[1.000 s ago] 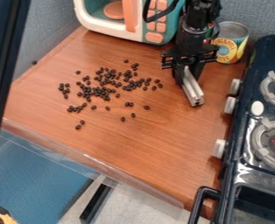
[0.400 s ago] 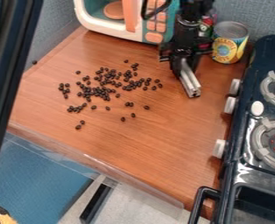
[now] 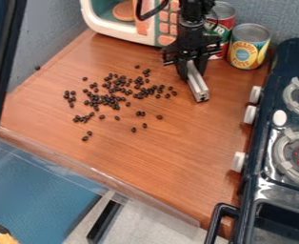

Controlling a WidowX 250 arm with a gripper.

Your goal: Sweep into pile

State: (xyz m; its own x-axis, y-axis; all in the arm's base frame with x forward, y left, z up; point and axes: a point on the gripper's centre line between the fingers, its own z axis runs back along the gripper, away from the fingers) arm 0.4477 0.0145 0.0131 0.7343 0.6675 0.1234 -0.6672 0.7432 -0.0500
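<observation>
1. Dark brown, bean-like pieces lie scattered across the wood-grain table, to the left of the black two-finger gripper in the camera view. The thickest cluster sits toward the middle of the spread, with small groups and single pieces around it; the nearest are close to the gripper but apart from it.

2. The gripper, hanging down from the top edge of the view, is clenched on a silver, grooved metal bar. The bar slants down and to the right, its free end over the table, just right of the nearest pieces and not touching them.

3. Behind the gripper, at the rear of the table, stands a toy microwave with a white frame, a teal interior and coral-coloured buttons. To the right of the gripper are two upright cans side by side: one with a red and green label, the other with a yellow and blue label.

4. A black toy stove with white knobs and grey burner rings, red at their centres, lines the right side. A blue-grey fabric partition rises behind and to the left of the table, and a clear plastic strip runs along its front edge, above a blue surface at lower left.
</observation>
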